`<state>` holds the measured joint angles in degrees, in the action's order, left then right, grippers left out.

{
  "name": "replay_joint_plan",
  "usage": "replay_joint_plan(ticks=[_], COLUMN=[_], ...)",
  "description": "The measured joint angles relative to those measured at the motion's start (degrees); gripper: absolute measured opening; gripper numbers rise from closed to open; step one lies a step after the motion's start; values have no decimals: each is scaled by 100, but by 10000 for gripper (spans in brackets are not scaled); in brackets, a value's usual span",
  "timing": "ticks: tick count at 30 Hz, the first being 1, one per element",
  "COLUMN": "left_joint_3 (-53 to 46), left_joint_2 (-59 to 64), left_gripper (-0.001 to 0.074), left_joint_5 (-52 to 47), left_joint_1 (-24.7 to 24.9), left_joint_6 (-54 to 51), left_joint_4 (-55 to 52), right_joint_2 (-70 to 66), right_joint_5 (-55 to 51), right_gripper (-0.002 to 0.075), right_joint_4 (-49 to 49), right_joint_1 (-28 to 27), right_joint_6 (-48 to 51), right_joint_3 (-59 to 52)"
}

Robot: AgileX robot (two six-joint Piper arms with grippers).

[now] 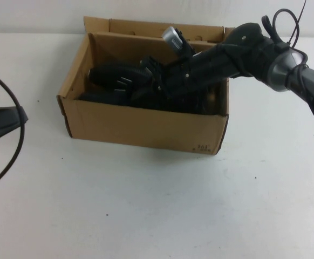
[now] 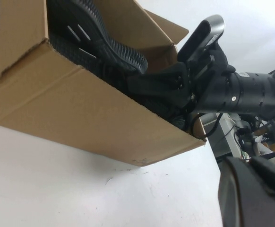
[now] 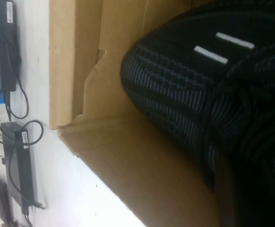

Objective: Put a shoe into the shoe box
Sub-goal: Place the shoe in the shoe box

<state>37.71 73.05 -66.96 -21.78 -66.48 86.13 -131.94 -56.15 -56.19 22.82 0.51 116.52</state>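
Observation:
The brown cardboard shoe box (image 1: 146, 127) stands on the white table with its flaps up. Black shoes fill its inside (image 1: 106, 75). My right arm reaches in from the right, and my right gripper (image 1: 138, 81) is down inside the box, against the shoes. The right wrist view shows the black knit shoe (image 3: 184, 80) with white dash marks lying close against the box wall (image 3: 128, 156). The left wrist view shows the box (image 2: 71, 109) from the side, with a ribbed black sole (image 2: 116, 47) above its edge. My left gripper (image 1: 0, 116) is raised above the table's left edge, away from the box.
A black cable loops around the left arm (image 1: 21, 135). The right arm's body (image 1: 275, 65) stretches over the box's right rim. Power adapters and cords (image 3: 7, 56) lie beyond the table edge. White table (image 1: 157, 205) lies in front of the box.

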Motion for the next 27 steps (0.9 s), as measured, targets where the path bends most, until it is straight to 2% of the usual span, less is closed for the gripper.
replay_joint_plan(ticks=[7, 10, 12, 15, 18, 21, 27], left_joint_3=[0, 0, 0, 0, 0, 0, 0], left_joint_2=[0, 0, 0, 0, -27, -187, -832], left_gripper=[-1, -1, -1, -1, -1, -1, -1], left_joint_5=[0, 0, 0, 0, 0, 0, 0], left_joint_1=[0, 0, 0, 0, 0, 0, 0], left_joint_6=[0, 0, 0, -85, -175, -187, -187], left_joint_4=[21, 63, 81, 140, 169, 169, 80], right_joint_2=[0, 0, 0, 0, 0, 26, 409], right_joint_5=[61, 61, 48, 39, -56, -179, -528], right_gripper=[0, 45, 149, 404, 596, 662, 636], right_joint_4=[-44, -25, -25, -25, -12, 146, 1334], right_joint_1=[0, 0, 0, 0, 0, 0, -31], right_joint_6=[30, 273, 343, 405, 504, 526, 452], right_joint_3=[0, 0, 0, 12, 127, 387, 920])
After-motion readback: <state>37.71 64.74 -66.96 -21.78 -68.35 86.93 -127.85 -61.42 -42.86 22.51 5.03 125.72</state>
